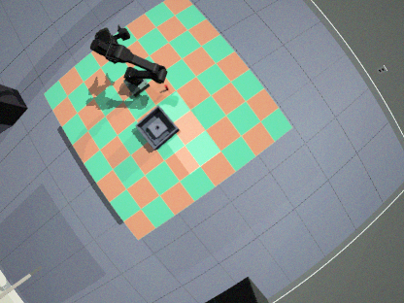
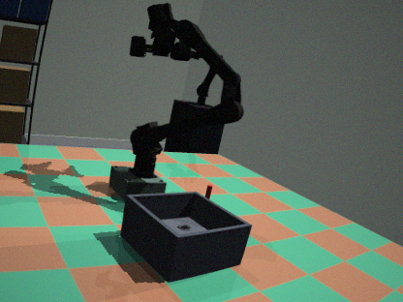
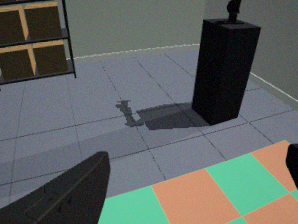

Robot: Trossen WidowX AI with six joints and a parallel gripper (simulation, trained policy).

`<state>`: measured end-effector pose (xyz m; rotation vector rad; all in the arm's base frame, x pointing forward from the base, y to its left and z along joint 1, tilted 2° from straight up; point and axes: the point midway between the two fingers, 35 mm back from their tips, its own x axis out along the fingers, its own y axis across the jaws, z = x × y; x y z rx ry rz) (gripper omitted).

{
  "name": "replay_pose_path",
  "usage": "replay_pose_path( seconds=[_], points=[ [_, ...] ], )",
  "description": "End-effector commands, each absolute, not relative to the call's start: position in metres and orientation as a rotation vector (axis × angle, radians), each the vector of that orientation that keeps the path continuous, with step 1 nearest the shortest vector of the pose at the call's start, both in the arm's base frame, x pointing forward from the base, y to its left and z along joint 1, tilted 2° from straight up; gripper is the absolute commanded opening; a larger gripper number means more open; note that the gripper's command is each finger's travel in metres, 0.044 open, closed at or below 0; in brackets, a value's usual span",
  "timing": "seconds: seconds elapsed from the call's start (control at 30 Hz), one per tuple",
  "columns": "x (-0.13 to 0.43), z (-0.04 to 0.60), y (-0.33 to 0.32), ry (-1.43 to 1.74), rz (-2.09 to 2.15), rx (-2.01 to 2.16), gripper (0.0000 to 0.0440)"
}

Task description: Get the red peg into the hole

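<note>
The red peg (image 1: 166,87) (image 2: 209,192) stands upright on the checkered mat, outside the box and near the arm's base. The open dark box (image 1: 166,138) (image 2: 213,252) stands in front of the arm. At its bottom lies a grey plate (image 2: 171,224) (image 1: 157,127) with a dark hole (image 2: 183,227); nothing shows in the hole. My gripper (image 2: 159,46) (image 3: 198,157) is raised high, well above and away from the peg and the box. Its fingers stand wide apart with nothing between them. Peg and box are not in the wrist view.
The arm's base (image 2: 138,184) stands on the checkered mat (image 1: 146,220) (image 2: 92,247) behind the box. A black pedestal (image 3: 225,75) stands on the floor beyond the mat. A shelf with boxes (image 2: 16,84) (image 3: 50,60) is at the back left.
</note>
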<state>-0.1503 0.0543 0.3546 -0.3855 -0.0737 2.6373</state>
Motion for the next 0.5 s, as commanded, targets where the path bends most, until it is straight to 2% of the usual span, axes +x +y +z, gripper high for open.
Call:
replay_pose_path(
  seconds=[0.0, 0.1, 0.47],
  points=[
    [-0.152, 0.353, 0.052, -0.094, 2.653, -0.4, 0.0416],
    [-0.157, 0.345, 0.037, -0.164, 2.724, -0.455, 0.044],
    [-0.168, 0.31, -0.033, -0.422, 2.997, -0.665, 0.044]
  ],
)
